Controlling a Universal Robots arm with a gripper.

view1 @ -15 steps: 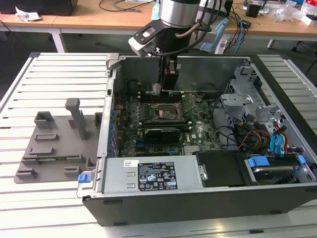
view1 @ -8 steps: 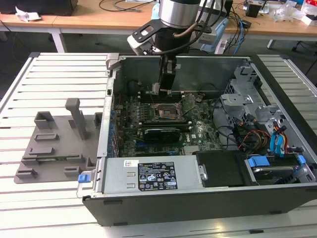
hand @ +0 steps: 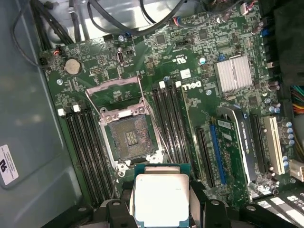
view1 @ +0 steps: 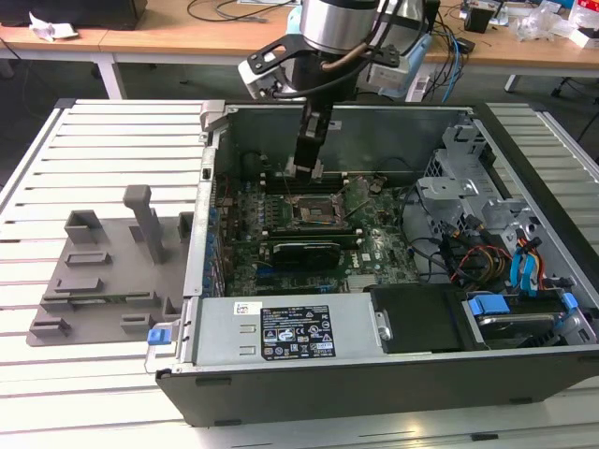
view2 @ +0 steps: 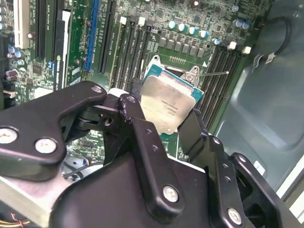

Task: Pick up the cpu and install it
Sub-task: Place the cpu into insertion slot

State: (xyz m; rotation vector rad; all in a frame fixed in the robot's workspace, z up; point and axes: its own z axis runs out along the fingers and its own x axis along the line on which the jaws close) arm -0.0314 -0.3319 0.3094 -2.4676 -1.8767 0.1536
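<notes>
The cpu, a flat square chip with a silver-grey top and a green rim, sits between the black fingers of my gripper, which is shut on it. In the second wrist view the cpu hangs tilted, just above the socket, in the gripper. The empty socket lies uncovered on the green motherboard, its metal frame flipped up beside it. In the exterior view the gripper reaches down into the open computer case, just behind the socket.
Memory slots flank the socket on both sides. A silver heatsink and expansion slots lie beyond them. The case walls and a drive cage ring the board. A grey tray with posts stands at the exterior view's left.
</notes>
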